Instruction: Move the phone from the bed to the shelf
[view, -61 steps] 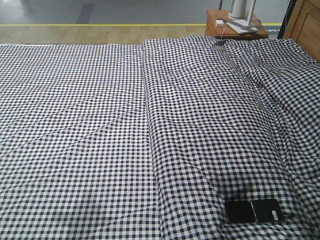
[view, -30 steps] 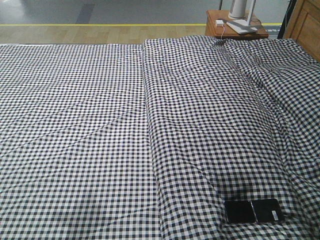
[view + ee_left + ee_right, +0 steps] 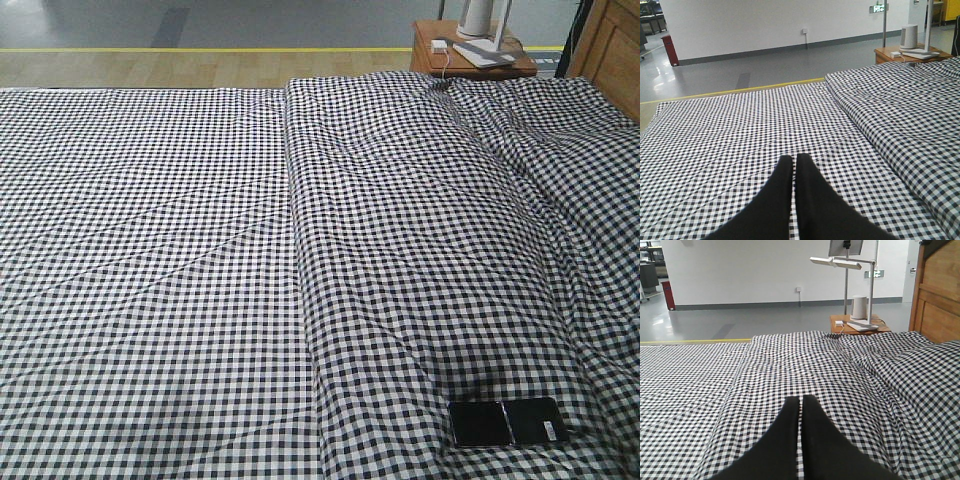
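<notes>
In the wrist views we saw the left gripper (image 3: pixel 793 160) with its two dark fingers pressed together and nothing between them, the checked cloth of the bed (image 3: pixel 740 130) spreading beyond their tips. The right gripper (image 3: pixel 801 401) was likewise pressed together and bare. In the front view the phone (image 3: pixel 507 422) lay opened flat on the bed, close to the near right corner. Its long axis ran left to right across the view, the right end slightly farther from us. The crease crossed its middle, and the white sticker (image 3: pixel 549 430) sat on the right half. It rested on the raised right part of the cover, right of the long fold (image 3: pixel 297 250). Farther off stood the nightstand (image 3: pixel 470 55), the wooden panel (image 3: pixel 612 50) and the yellow floor line (image 3: pixel 150 49). Against the earlier pictures, we found the phone in the same place and heading, and the folds unchanged.
</notes>
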Tool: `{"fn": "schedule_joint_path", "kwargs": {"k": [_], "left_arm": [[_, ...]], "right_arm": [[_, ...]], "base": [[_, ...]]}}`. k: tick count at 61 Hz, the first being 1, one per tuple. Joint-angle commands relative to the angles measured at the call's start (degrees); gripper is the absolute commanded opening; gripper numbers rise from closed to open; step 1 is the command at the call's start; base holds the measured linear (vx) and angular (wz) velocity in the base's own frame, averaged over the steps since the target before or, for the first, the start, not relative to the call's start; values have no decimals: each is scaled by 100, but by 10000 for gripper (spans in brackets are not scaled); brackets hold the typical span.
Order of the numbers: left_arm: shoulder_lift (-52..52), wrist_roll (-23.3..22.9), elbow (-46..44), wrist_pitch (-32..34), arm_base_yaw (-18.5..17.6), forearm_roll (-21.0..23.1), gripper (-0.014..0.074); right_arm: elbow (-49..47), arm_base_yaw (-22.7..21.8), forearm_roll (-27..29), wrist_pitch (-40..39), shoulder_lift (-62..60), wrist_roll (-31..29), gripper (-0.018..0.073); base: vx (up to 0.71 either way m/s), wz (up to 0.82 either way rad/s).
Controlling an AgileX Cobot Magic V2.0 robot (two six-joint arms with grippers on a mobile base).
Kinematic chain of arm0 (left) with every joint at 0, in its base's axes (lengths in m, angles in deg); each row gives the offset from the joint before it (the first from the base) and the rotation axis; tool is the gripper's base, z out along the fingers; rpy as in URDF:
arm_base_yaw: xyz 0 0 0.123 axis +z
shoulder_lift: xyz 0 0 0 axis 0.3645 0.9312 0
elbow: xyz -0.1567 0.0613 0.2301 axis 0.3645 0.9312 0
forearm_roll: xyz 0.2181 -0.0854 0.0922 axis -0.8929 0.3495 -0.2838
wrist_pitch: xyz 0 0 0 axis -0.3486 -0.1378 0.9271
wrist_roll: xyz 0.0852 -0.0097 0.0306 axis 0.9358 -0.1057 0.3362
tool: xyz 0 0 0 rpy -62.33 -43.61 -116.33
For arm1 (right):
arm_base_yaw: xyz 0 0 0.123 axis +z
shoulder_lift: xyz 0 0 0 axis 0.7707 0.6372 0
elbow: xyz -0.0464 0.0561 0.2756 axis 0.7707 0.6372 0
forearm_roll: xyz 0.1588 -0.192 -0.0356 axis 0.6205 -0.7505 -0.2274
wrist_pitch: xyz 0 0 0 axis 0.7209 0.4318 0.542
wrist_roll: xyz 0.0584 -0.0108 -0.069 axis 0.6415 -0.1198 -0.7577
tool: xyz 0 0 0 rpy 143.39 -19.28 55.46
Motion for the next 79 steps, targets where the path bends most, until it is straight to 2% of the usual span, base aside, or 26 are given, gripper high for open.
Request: {"fn": "schedule_joint_path", "kwargs": {"k": [1,18,24,33,42,51,63,79], "left_arm": [[-21,-33,-132,409,8,52,1],[-21,-33,-132,409,8,52,1],[-21,-33,-132,409,8,52,1],[-21,-33,-132,409,8,52,1],[-21,-33,-132,409,8,52,1],[-21,-33,-132,409,8,52,1],[-21,-33,-132,409,8,52,1],[-21,-33,-132,409,8,52,1]], "right_arm": [[25,9,-69,-434,-68,-43,-6],[25,9,-69,-658,-68,-26,-6],[25,9,-69,-1305,-68,-26,-6],[-45,9,-69,-2765,-68,-26,-6],[-587,9,-69,-3318,-68,-46,-6],[-1586,9,-69,-3221,127,-73,-6],[-2963,9,-69,-2644,1026,-68,4],[-4503,9,-69,-658,2516,-49,92]], "base": [[0,0],[0,0],[0,0],[0,0],[0,0],[0,0],[0,0],[0,0]]}}
